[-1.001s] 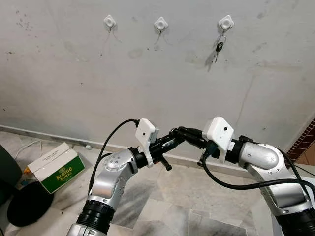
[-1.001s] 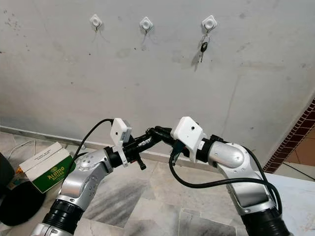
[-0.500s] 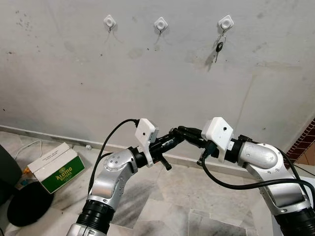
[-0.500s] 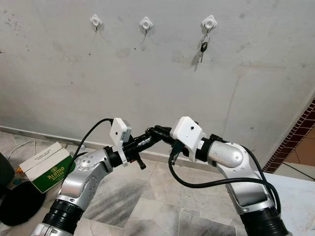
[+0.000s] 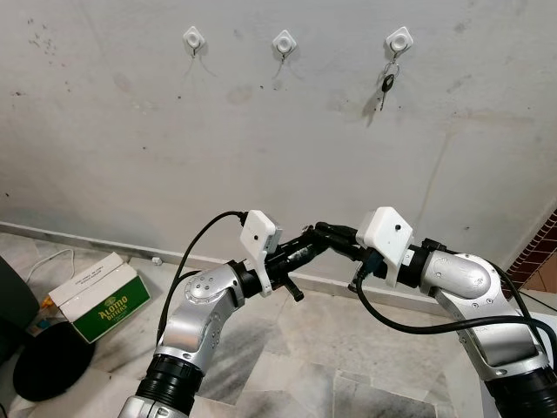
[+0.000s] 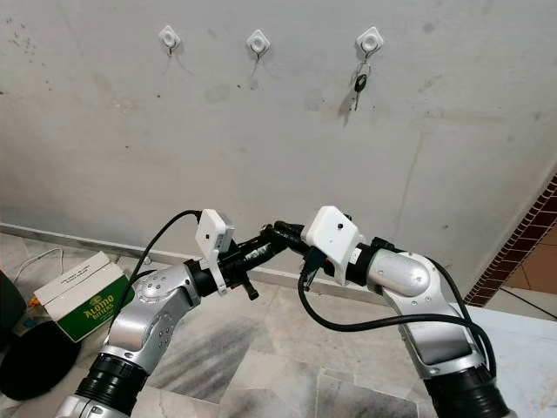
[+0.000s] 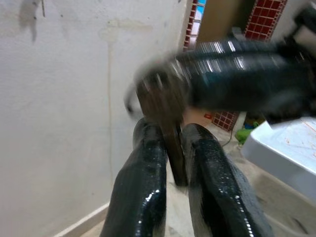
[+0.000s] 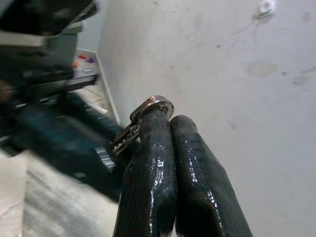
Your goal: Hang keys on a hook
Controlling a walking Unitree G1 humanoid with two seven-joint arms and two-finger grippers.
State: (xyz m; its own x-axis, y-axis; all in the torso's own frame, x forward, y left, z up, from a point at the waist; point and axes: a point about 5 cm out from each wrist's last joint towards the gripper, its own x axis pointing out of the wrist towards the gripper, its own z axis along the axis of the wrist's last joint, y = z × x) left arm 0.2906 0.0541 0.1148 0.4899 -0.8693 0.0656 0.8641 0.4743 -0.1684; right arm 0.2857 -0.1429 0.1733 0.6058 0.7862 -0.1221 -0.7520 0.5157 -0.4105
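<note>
Nothing moved | left tool (image 7: 170, 148) and right tool (image 8: 165, 118) both grip keys (image 8: 129, 132); hooks above

Open wall (image 5: 261, 139) below two bare hooks (image 5: 193, 37); third hook (image 5: 399, 40) key-laden.
</note>
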